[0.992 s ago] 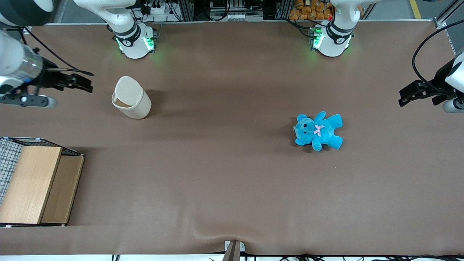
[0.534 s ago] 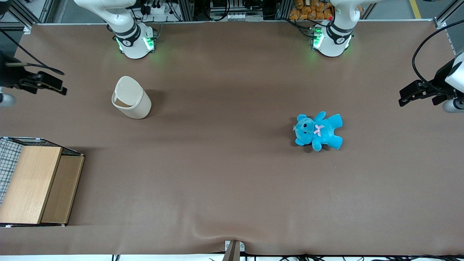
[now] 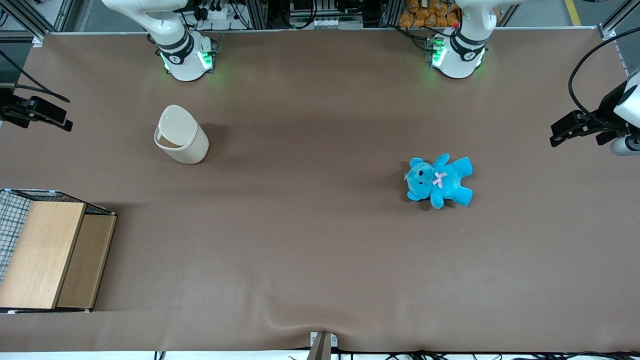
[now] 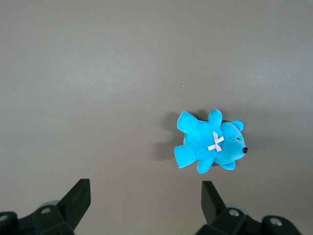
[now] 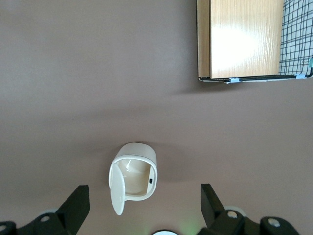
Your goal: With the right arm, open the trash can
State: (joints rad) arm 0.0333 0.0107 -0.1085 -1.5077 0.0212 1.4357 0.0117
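— Where is your gripper sitting right now?

— My gripper (image 3: 54,117) is hanging above the brown table (image 3: 320,260) at the working arm's end, right at the table's edge. It is well apart from the trash can (image 3: 182,145), and nothing is touching it.

— And the claw, what is it doing?

— It is standing spread wide. In the right wrist view my two black fingers (image 5: 76,205) are showing far apart with nothing between them, and I am looking straight down on the trash can between them.

— How is the trash can looking?

— The cream-beige bin is standing on the table, toward the working arm's end, near my arm's base (image 3: 186,57) and a little nearer the front camera than it. Its lid (image 3: 175,122) is standing raised on its hinge, and the mouth is showing open; from my wrist I am seeing inside it, pale and hollow.

— What else is lying around?

— A wooden box with wire mesh (image 3: 50,255) is sitting at the working arm's end, much nearer the front camera than the bin and well apart from it. A blue teddy (image 3: 440,181) with a pink bow is lying on its back toward the parked arm's end, well apart from everything else
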